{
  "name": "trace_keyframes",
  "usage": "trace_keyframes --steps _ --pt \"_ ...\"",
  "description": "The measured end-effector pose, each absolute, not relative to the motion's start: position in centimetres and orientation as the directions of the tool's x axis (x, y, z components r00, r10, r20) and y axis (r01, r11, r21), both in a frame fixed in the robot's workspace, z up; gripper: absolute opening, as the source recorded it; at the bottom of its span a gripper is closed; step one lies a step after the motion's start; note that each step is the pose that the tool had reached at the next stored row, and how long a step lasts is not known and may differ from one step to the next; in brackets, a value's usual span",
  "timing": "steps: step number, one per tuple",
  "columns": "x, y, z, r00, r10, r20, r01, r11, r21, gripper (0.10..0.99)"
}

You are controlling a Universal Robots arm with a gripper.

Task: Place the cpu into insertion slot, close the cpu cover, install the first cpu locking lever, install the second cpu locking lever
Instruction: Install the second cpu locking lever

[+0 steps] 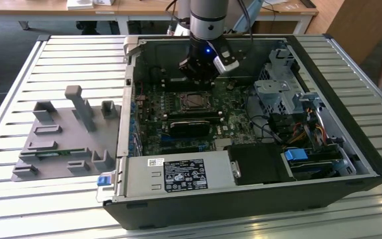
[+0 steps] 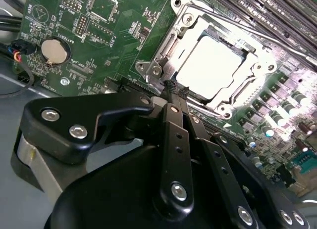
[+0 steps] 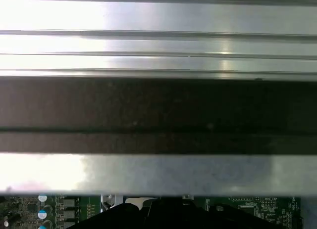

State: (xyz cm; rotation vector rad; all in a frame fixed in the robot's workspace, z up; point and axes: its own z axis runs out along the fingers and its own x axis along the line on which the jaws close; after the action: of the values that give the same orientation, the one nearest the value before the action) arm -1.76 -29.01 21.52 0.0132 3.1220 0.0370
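Observation:
The cpu (image 2: 210, 66) lies flat in the insertion slot (image 1: 194, 101), its silver top bright with glare. The cpu cover (image 2: 166, 46) is down around it, framing the chip through its window. A thin metal locking lever (image 2: 237, 26) runs along one side of the cover. In the second wrist view my gripper (image 2: 173, 90) is shut, its black fingertips pressed together just off a corner of the socket, with nothing seen between them. In the exterior view the gripper (image 1: 199, 82) hangs inside the open computer case, just behind the socket.
A black ribbed block (image 1: 189, 124) sits in front of the socket, a power supply (image 1: 177, 174) at the case's front and a drive cage (image 1: 277, 92) on the exterior view's right. A grey fixture (image 1: 65, 134) lies on the slatted table. The case wall (image 3: 158, 110) is close.

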Motion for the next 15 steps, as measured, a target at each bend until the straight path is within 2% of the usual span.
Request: trace_keyframes --steps 15 --pt "-1.76 -29.37 22.44 -1.0 0.009 -0.019 0.008 1.0 0.024 0.106"
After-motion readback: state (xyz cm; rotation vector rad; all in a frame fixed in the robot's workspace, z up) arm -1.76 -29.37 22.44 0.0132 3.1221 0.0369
